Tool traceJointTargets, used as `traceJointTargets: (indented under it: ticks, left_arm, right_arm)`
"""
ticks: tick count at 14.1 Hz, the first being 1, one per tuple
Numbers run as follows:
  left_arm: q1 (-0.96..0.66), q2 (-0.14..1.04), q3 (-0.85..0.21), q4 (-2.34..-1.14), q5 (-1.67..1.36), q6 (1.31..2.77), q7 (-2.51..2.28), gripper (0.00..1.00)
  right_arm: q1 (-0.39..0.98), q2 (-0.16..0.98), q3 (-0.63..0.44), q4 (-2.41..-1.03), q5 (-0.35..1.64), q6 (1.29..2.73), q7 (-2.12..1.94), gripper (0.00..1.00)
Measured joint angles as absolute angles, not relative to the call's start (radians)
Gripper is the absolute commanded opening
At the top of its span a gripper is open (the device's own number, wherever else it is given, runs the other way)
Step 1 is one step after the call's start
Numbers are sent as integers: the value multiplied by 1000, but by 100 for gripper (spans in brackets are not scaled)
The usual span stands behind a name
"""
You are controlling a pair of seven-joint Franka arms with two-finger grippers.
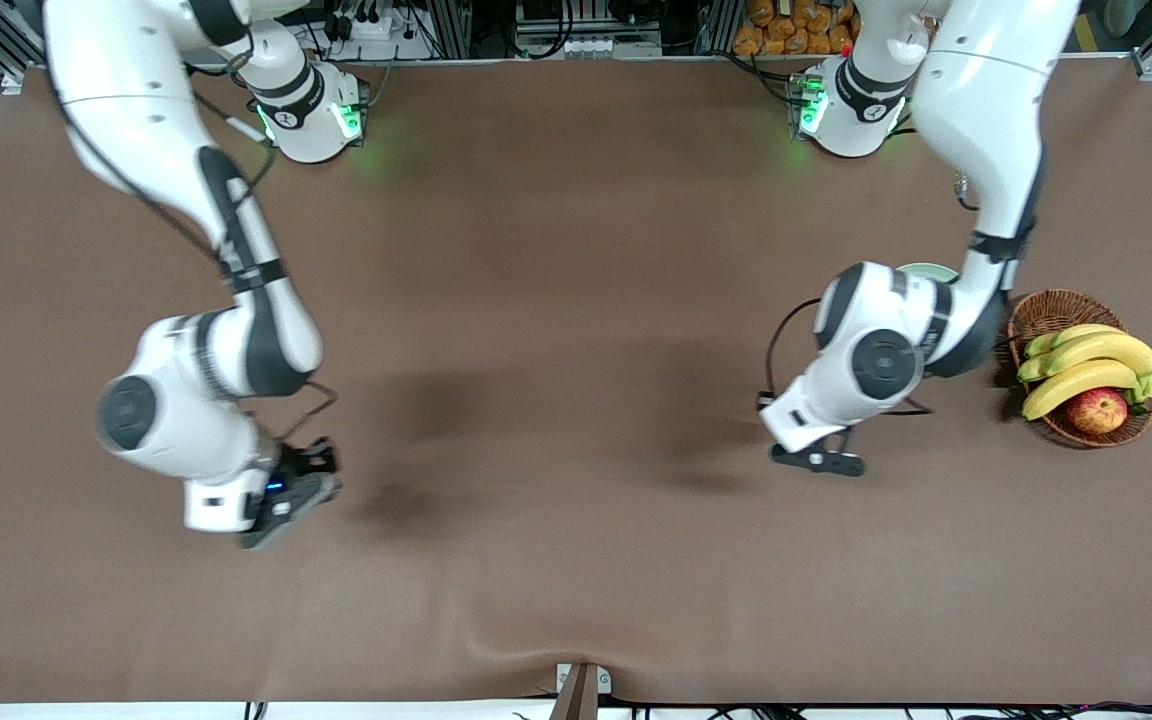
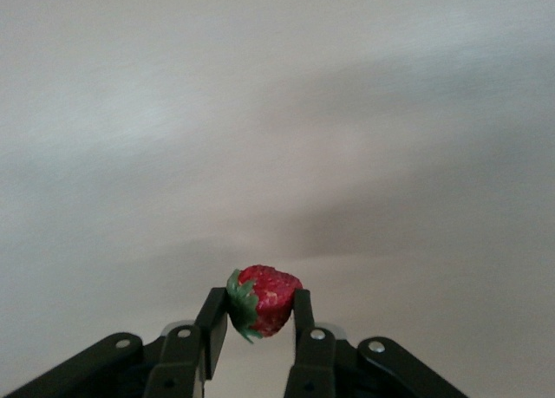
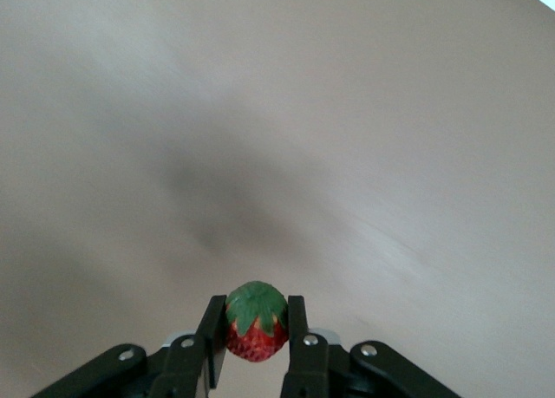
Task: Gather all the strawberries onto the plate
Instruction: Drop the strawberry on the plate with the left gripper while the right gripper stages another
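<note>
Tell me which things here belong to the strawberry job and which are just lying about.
Job:
- strawberry in left pincer
- strawberry in right pincer
- plate, mostly hidden by the left arm

Lying about:
- wicker basket
- bananas
- apple

The desk (image 1: 556, 300) is showing a plain, unpatterned brown. Beside the brown wicker basket (image 1: 1046, 312), a pale mint-green plate (image 1: 926, 270) is peeking out. In that basket, yellow bananas (image 1: 1086, 365) are lying against a red-yellow apple (image 1: 1096, 410). Each wrist view is showing a red strawberry (image 2: 265, 301) (image 3: 254, 330) with a green leafy top between black jaws.
</note>
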State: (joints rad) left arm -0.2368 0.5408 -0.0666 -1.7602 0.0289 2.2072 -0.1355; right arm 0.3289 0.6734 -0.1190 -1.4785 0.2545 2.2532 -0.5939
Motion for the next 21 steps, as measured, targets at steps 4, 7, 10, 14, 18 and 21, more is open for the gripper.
traceJointTargets:
  ticks: [4, 7, 10, 14, 18, 21]
  left_arm:
    - [-130, 454, -66, -1865, 37, 2206, -73, 12]
    - [-35, 395, -66, -1940, 84, 2205, -14, 15]
    - [53, 357, -67, -2000, 107, 2205, 63, 19]
    - [168, 343, -68, -2067, 109, 2204, 178, 23]
    - [215, 327, -70, -2159, 109, 2204, 194, 34]
    - [224, 289, -70, -2198, 109, 2193, 194, 89]
  right_arm:
    - [501, 698, -119, -1479, 254, 2354, -290, 0]
    - [595, 730, -119, -1477, 254, 2430, -107, 0]
    - [672, 770, -119, -1474, 254, 2524, 41, 0]
    - [759, 839, -120, -1439, 254, 2584, 221, 0]
    - [825, 886, -120, -1397, 254, 2587, 356, 16]
    - [856, 896, -120, -1395, 254, 2587, 422, 100]
